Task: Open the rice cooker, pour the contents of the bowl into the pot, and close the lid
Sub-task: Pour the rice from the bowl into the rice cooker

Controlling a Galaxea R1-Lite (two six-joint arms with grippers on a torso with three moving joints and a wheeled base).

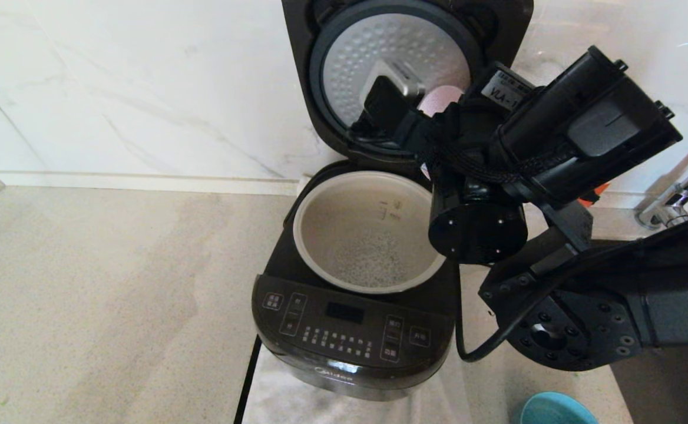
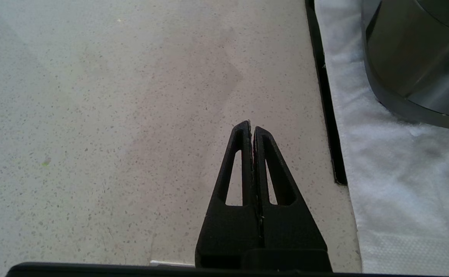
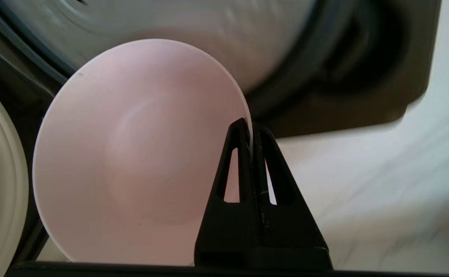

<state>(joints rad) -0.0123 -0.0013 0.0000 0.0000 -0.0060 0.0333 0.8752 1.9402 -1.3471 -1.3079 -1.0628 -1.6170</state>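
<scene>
The black rice cooker (image 1: pixel 350 335) stands with its lid (image 1: pixel 391 65) swung up, silver dimpled disc facing me. Its pale pot (image 1: pixel 367 232) holds a layer of white grains on the bottom. A pink bowl (image 3: pixel 140 154) is tipped on its side above the pot's far right rim, and its inside looks empty. My right gripper (image 3: pixel 250 129) is shut on the bowl's rim, raised in front of the lid; in the head view only a sliver of the bowl (image 1: pixel 441 99) shows behind the arm. My left gripper (image 2: pixel 250 127) is shut on nothing, low over the counter left of the cooker.
A white cloth (image 2: pixel 401 173) lies under the cooker, with a black cord (image 1: pixel 248 377) along its left edge. A teal bowl (image 1: pixel 556 409) sits at the front right. A metal tap (image 1: pixel 674 200) stands at the right. A marble wall runs behind.
</scene>
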